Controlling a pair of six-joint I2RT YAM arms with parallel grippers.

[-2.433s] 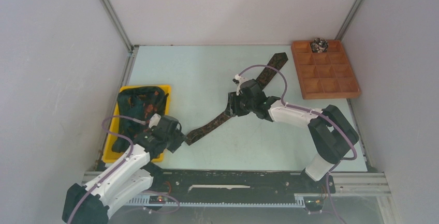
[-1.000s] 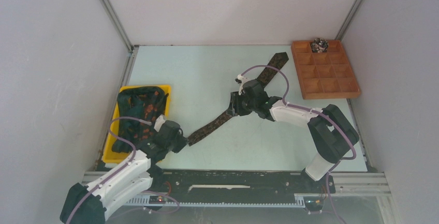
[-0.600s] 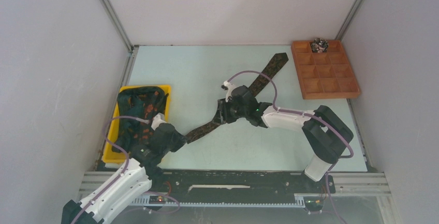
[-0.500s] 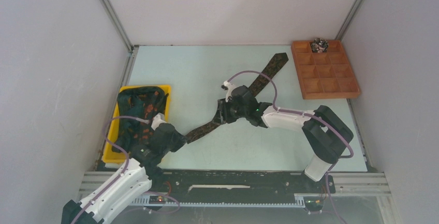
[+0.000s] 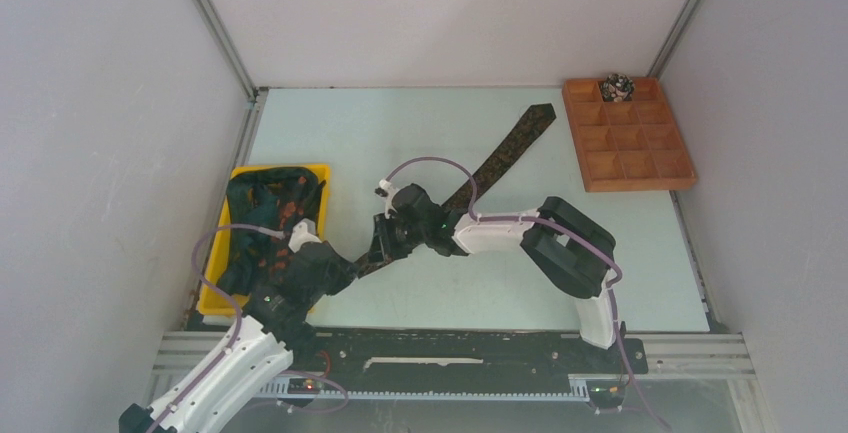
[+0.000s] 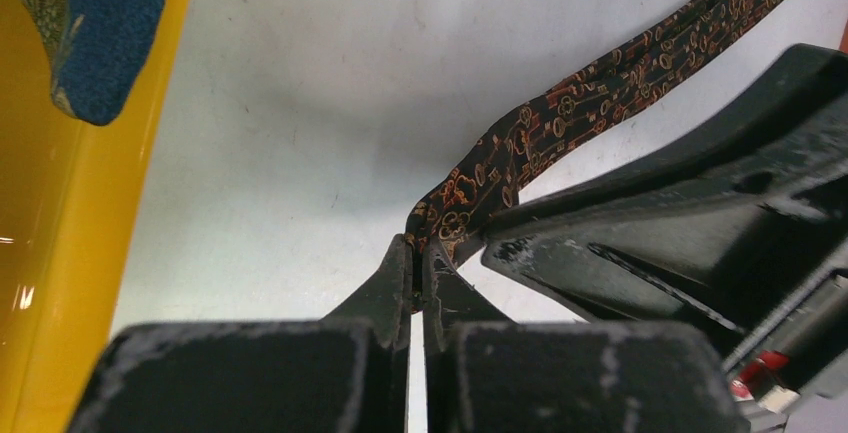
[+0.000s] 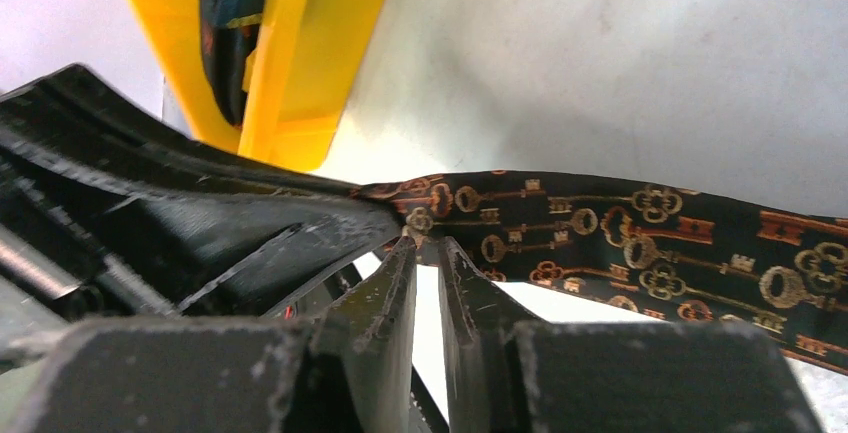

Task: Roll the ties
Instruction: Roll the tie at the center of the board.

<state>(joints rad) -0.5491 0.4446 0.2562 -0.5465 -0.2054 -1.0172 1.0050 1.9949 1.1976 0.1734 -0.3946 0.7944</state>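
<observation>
A long dark tie (image 5: 505, 153) with an orange key pattern lies diagonally on the table, its wide pointed end at the far side. Its narrow end is lifted near the yellow tray. My left gripper (image 5: 362, 265) is shut on that narrow end, seen in the left wrist view (image 6: 420, 248) with the tie (image 6: 600, 83) running up to the right. My right gripper (image 5: 385, 238) is closing on the same end right beside it (image 7: 427, 241), with the tie (image 7: 640, 233) stretching right. More ties (image 5: 265, 218) lie piled in the yellow tray (image 5: 318, 171). A small rolled tie (image 5: 616, 86) sits in the wooden box.
The wooden compartment box (image 5: 627, 135) stands at the far right. The yellow tray also shows in the left wrist view (image 6: 60, 253) and the right wrist view (image 7: 300, 63). Purple cables loop over both arms. The two grippers are almost touching.
</observation>
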